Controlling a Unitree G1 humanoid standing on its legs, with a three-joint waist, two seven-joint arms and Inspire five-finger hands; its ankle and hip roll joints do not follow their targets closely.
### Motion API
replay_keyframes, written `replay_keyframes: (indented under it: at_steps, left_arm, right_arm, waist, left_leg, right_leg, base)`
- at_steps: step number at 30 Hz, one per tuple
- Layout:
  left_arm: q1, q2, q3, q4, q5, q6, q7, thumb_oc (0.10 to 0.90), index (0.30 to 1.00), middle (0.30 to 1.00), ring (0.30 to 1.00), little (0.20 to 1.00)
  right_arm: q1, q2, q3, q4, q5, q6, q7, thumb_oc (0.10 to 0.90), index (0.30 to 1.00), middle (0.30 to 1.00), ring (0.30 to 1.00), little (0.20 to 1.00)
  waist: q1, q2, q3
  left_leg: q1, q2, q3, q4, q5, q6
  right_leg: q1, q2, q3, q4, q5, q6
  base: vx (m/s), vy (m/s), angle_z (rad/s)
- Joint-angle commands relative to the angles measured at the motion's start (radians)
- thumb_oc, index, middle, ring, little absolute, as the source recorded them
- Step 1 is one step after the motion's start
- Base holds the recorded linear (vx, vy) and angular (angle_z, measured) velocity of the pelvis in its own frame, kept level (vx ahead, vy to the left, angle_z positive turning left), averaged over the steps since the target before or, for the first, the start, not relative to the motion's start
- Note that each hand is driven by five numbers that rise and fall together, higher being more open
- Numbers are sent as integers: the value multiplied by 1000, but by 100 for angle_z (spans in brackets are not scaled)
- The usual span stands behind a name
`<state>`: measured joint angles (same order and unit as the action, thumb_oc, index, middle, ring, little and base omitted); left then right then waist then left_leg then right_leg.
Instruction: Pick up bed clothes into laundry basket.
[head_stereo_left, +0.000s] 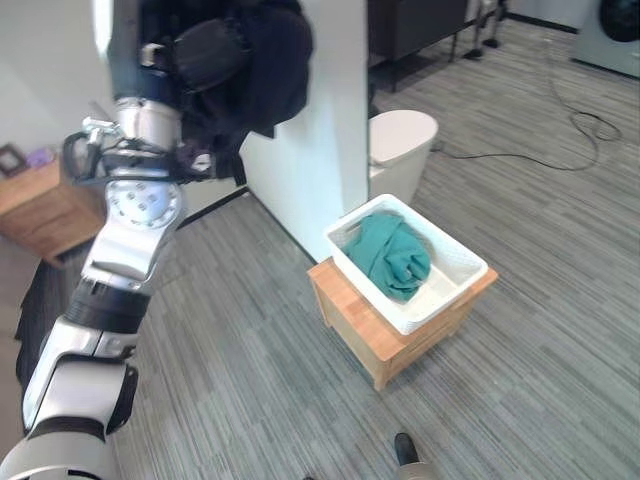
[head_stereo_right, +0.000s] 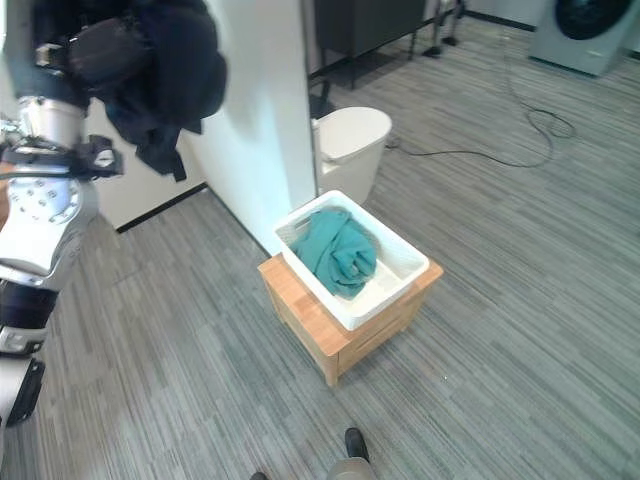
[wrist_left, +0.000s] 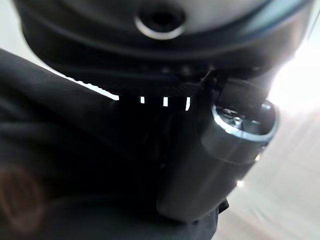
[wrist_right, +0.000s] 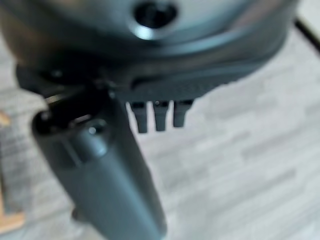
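My left robot hand (head_stereo_left: 205, 50), raised high at the upper left, is curled round a soft, crumpled dark navy garment (head_stereo_left: 265, 55); the limp cloth bunches over the fingers and hangs in loose folds against a smooth white wall panel (head_stereo_left: 325, 110). In the left wrist view the same dark fabric (wrist_left: 60, 165) presses close round the thumb (wrist_left: 210, 165). My right robot hand (wrist_right: 115, 170) hangs above the floor, its thumb straight and its short fingertips (wrist_right: 157, 115) in a relaxed row, holding nothing. Below and to the right, a rectangular white plastic laundry basket with perforated walls (head_stereo_left: 455, 275) rests on a low, boxy, pale wooden stool (head_stereo_left: 375, 340). A rumpled teal cloth (head_stereo_left: 395, 255) lies heaped inside the basket. Behind it stands a rounded white lidded bin (head_stereo_left: 400, 140). The grey, striped, wood-grain plank floor (head_stereo_left: 550, 350) carries a thin black cable (head_stereo_left: 590, 125).
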<state>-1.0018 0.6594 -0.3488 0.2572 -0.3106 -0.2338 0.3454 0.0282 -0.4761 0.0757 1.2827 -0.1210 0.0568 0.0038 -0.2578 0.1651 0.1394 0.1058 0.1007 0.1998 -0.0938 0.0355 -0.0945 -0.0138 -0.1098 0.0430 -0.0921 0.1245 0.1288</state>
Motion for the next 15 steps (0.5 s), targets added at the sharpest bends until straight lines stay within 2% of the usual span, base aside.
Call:
replay_keyframes:
  at_steps: [1,2,4,5,11,15]
  left_arm:
    - [-245,-21,23,122,12,-31,59,400,300,300,300,300]
    - [-285,-54,6,163,19,-15,69,400,300,300,300,300]
    - [-295,-73,3,182,24,-9,71,400,300,300,300,300]
    - [-303,-99,1,219,31,5,70,400,300,300,300,300]
    - [-313,-119,-5,321,84,53,63,400,300,300,300,300]
    - [-313,-137,-8,415,102,84,47,400,300,300,300,300]
  right_arm:
    - [44,-2,54,-43,37,-31,-28,800,900,900,900,900]
    - [57,28,77,-81,54,-35,-27,800,900,900,900,900]
    - [60,41,80,-101,64,-38,-30,800,900,900,900,900]
    - [62,53,83,-162,85,-50,-37,800,900,900,900,900]
    - [90,43,66,-313,101,-61,-56,800,900,900,900,900]
    - [81,23,63,-297,96,-56,-59,800,900,900,900,900]
  waist:
    - [-36,-82,-56]
    - [-61,-72,-53]
    - [-69,-70,-52]
    - [-92,-70,-50]
    - [-109,-80,-49]
    - [-111,-83,-41]
  left_leg:
    - [22,39,-7,7,-34,-59]
    - [22,40,4,7,-32,-57]
    - [25,42,20,7,-32,-57]
    - [32,47,45,7,-32,-58]
    - [46,63,88,7,-30,-65]
    - [44,68,85,7,-26,-69]
  right_leg:
    - [17,-50,-6,5,-65,59]
    - [6,-44,13,5,-64,60]
    - [-2,-40,28,5,-64,61]
    - [-13,-33,53,5,-61,64]
    - [-25,-19,83,5,-58,65]
    - [-25,-16,75,5,-60,61]
  base:
    - [-53,-9,-31]
    - [-26,-29,-42]
    - [-10,-30,-60]
    - [4,-19,-56]
    - [28,-53,-41]
    - [21,-50,-3]
